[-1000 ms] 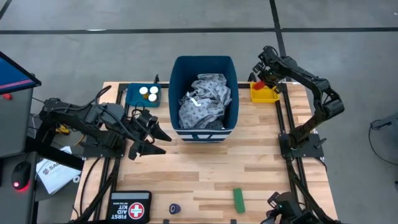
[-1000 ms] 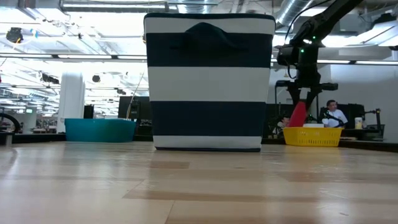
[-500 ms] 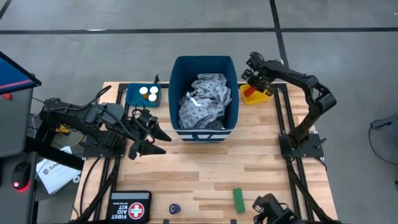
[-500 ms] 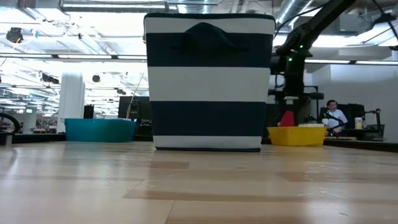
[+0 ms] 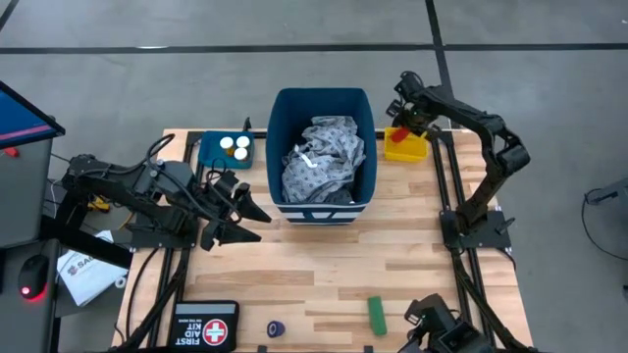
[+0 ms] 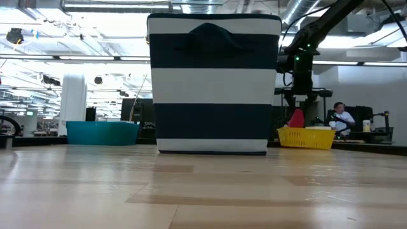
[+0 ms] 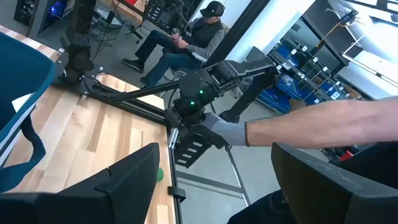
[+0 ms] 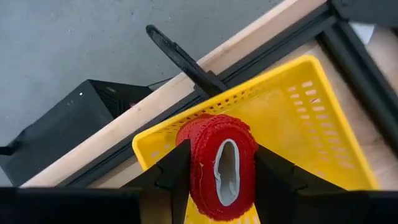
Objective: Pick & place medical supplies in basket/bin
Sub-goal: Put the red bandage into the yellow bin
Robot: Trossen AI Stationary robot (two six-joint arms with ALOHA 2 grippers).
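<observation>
We see butcher-block table (image 5: 314,265), grey floor; person (image 7: 186,37) seated in room beyond. Right gripper (image 8: 221,163) clamps red roll (image 8: 217,163) over yellow tray (image 5: 408,149), arm reaching to far right edge. Left gripper (image 5: 245,221) spread, empty, arm raised beside blue bin (image 5: 322,108) holding grey gown (image 5: 322,157).

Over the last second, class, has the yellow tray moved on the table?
Yes. In the high view the yellow tray has slid toward the blue bin, while the right gripper holds the red roll over it.
</observation>
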